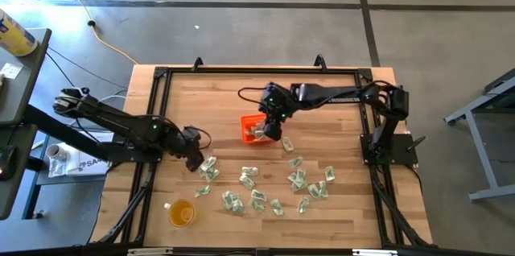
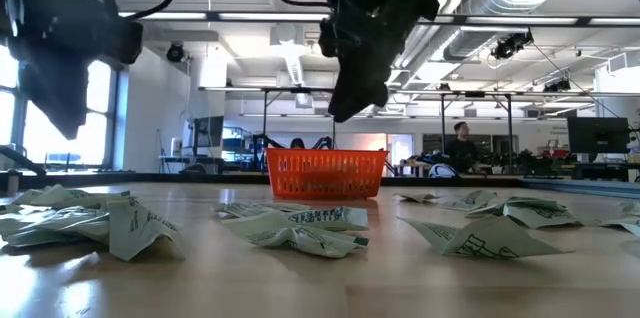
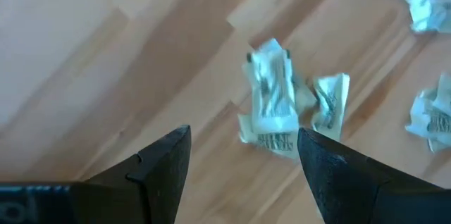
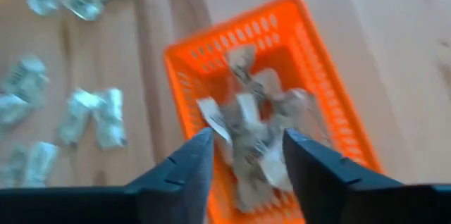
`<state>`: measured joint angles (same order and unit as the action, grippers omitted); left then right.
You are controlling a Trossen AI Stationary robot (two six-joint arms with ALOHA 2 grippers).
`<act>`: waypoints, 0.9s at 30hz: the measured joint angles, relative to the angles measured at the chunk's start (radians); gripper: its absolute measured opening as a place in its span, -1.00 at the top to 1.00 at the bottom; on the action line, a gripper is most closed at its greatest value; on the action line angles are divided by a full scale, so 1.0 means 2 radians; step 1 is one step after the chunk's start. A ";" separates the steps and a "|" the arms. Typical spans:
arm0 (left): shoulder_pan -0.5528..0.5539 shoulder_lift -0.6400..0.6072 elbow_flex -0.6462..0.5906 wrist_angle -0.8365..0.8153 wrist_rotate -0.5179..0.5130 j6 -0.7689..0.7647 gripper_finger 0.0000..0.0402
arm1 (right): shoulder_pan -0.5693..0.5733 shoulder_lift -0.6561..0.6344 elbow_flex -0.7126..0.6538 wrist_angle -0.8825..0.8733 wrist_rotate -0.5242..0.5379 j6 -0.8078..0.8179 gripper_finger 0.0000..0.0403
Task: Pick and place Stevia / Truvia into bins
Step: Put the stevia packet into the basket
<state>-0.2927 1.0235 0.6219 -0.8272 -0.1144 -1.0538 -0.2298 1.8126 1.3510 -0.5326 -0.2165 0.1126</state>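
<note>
The orange bin [image 1: 256, 130] is a small mesh-walled plastic basket near the middle of the wooden tabletop [image 1: 338, 95]. It already holds a heap of crumpled paper packets [image 4: 248, 131]. The right gripper [image 4: 243, 155] hangs just above it, fingers apart with nothing between them. Many more pale green and white packets [image 1: 265, 187] lie scattered toward the near edge, creased and folded. The left gripper [image 3: 243, 155] hovers over the packets [image 3: 271, 104] nearest the left edge, fingers spread wide and empty. A round translucent yellow cup [image 1: 182, 212] stands by the near left corner. In the low view the bin's contents are hidden behind its wall [image 2: 326, 172].
</note>
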 joint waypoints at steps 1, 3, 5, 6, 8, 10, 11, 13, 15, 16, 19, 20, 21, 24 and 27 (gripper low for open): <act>-0.003 0.002 -0.002 0.006 0.001 0.000 -0.46 | 0.001 0.000 0.005 -0.015 0.010 -0.007 0.11; -0.003 0.002 -0.007 0.014 0.003 0.000 -0.46 | 0.001 -0.001 0.014 -0.054 0.022 -0.016 0.01; -0.001 0.006 -0.011 0.036 0.003 0.000 -0.46 | 0.001 -0.001 0.015 -0.084 0.026 -0.020 -0.08; -0.001 0.006 -0.014 0.039 -0.001 0.000 -0.46 | 0.001 -0.001 0.013 -0.095 0.026 -0.021 -0.12; -0.001 0.017 -0.015 0.044 -0.021 -0.001 -0.46 | 0.002 -0.001 0.007 -0.113 0.028 -0.021 -0.18; -0.001 0.031 -0.015 0.050 -0.036 -0.001 -0.46 | 0.002 -0.001 0.001 -0.128 0.034 -0.018 -0.23; -0.001 0.039 -0.015 0.050 -0.039 -0.001 -0.46 | 0.002 -0.001 -0.003 -0.129 0.040 -0.015 -0.24; -0.001 0.065 -0.014 0.073 -0.039 0.000 -0.46 | 0.002 -0.001 -0.010 -0.134 0.052 -0.008 -0.25; -0.001 0.091 -0.015 0.084 -0.038 0.001 -0.46 | 0.002 -0.001 -0.014 -0.142 0.061 -0.005 -0.25; -0.001 0.107 -0.015 0.099 -0.036 0.001 -0.46 | 0.002 -0.001 -0.014 -0.143 0.069 -0.006 -0.25; -0.001 0.147 -0.015 0.115 -0.021 0.001 -0.46 | 0.002 -0.001 -0.014 -0.143 0.084 -0.008 -0.25; -0.001 0.162 -0.015 0.122 -0.016 0.000 -0.46 | 0.002 -0.001 -0.014 -0.142 0.090 -0.010 -0.25; -0.001 0.175 -0.013 0.123 -0.012 0.000 -0.46 | 0.002 -0.001 -0.013 -0.142 0.093 -0.012 -0.25; -0.001 0.199 -0.009 0.123 -0.007 0.001 -0.41 | 0.001 -0.001 -0.013 -0.142 0.105 -0.017 -0.25; -0.001 0.203 -0.007 0.117 -0.011 0.001 -0.23 | 0.000 -0.001 -0.013 -0.143 0.119 -0.018 -0.25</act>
<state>-0.2947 1.4303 0.6074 -0.5941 -0.1363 -1.0526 -0.2291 1.8103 1.3258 -0.8189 0.0213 0.0772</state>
